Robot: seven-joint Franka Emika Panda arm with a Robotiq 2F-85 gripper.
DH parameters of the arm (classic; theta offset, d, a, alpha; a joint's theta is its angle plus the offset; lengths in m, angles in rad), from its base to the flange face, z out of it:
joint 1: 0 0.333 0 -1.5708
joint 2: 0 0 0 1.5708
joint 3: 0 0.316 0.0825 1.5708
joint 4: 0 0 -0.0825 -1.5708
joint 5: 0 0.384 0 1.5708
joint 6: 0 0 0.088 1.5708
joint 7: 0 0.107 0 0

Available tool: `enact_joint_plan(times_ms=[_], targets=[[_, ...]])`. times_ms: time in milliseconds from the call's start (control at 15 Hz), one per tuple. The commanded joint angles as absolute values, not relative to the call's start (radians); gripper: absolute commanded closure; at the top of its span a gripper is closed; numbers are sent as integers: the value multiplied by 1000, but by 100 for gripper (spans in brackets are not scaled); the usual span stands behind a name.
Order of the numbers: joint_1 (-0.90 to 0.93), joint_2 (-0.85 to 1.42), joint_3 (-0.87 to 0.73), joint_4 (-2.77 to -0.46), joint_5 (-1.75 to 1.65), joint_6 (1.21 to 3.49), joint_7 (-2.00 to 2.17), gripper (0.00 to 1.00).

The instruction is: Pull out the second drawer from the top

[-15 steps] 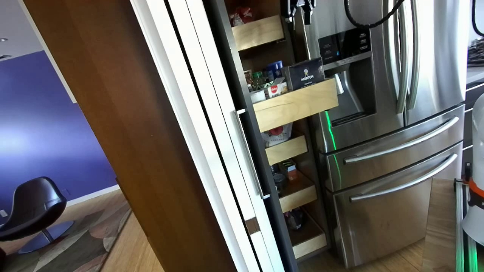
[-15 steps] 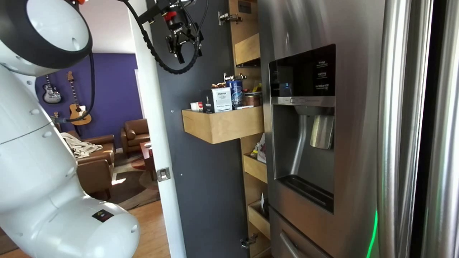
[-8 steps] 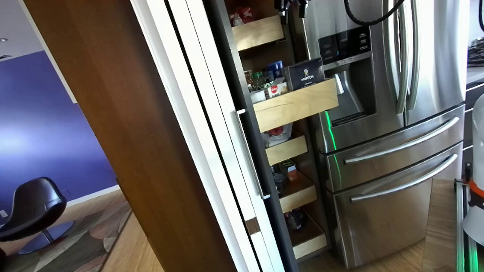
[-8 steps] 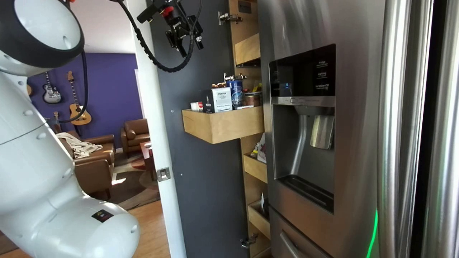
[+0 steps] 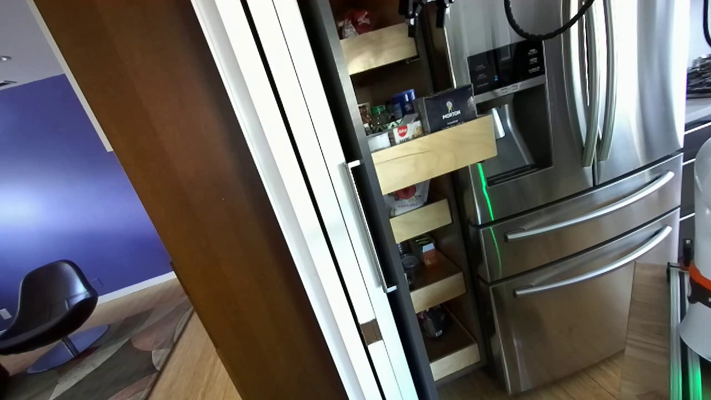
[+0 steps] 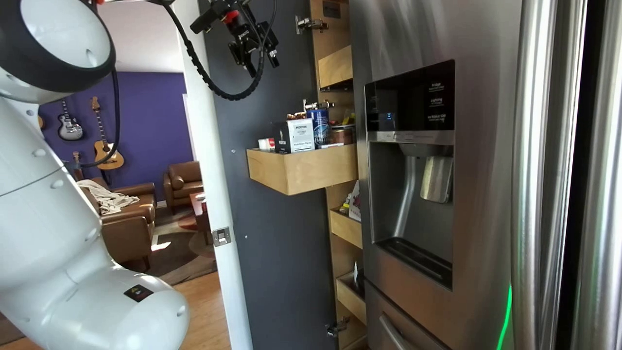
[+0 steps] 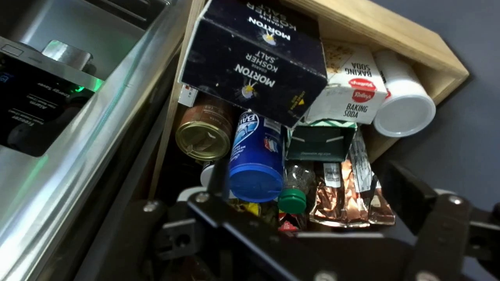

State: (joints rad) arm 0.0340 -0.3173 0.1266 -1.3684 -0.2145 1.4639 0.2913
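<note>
The second drawer from the top [image 5: 436, 155] is light wood and extends well past the other drawers of the tall cabinet. It also shows in an exterior view [image 6: 311, 170] and, from above, in the wrist view [image 7: 375, 23]. It holds a dark Morton salt box [image 7: 254, 62], a white baking soda box [image 7: 347, 84], a blue canister [image 7: 256, 160] and other goods. My gripper [image 6: 264, 68] is open and empty, hanging above the drawer and apart from it. Its fingertips show at the top of an exterior view [image 5: 425, 23] and stand wide apart in the wrist view [image 7: 308, 179].
The top drawer [image 5: 380, 49] sits further back near the gripper. Lower drawers [image 5: 422, 219] are pushed in. The dark open cabinet door [image 6: 282, 253] stands on one side, the steel fridge [image 6: 408, 311] on the other. A black cable loop [image 6: 233, 95] hangs by the gripper.
My gripper has risen slightly, tilted a little and shifted a short way toward the cabinet door side in an exterior view. The drawer and its contents have not moved.
</note>
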Motion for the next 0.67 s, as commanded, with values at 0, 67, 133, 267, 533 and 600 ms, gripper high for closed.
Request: enact_joint_plan(times_ms=[0, 67, 133, 267, 533, 600], targets=[[20, -244, 126, -1357, -208, 1560, 385, 0], [18, -225, 126, -1357, -208, 1593, 411, 0], [16, -208, 125, -1359, -214, 1622, 424, 0], [6, -172, 127, -1356, -241, 1660, 476, 0], [-5, -122, 132, -1342, -301, 1621, 542, 0], [-5, -115, 130, -1342, -301, 1621, 553, 0]])
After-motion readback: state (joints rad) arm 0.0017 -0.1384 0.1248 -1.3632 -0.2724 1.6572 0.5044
